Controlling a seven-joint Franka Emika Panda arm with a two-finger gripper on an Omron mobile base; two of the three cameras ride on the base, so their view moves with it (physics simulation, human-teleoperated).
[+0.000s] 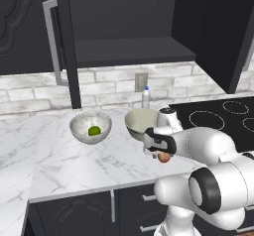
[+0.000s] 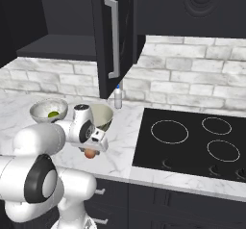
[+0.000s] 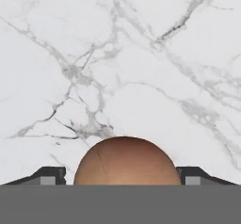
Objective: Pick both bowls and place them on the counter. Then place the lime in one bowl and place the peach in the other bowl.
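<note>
The peach [image 3: 123,161] sits on the worktop [image 1: 59,155] near its front edge, between the gripper [image 3: 122,176] fingertips, which stand apart on either side. Behind are the cream bowl [image 1: 141,122] and the marbled bowl [image 1: 90,127] holding the lime [image 1: 94,130].

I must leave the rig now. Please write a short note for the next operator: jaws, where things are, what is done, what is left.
Gripper: jaws open, one on each side of the peach, low over the counter; no grip confirmed.
Lime: in the marbled bowl.
Cream bowl: on the counter beside it, holding no fruit.
Done: both bowls placed, lime in.
Left: grip the peach, put it in the cream bowl.
</note>
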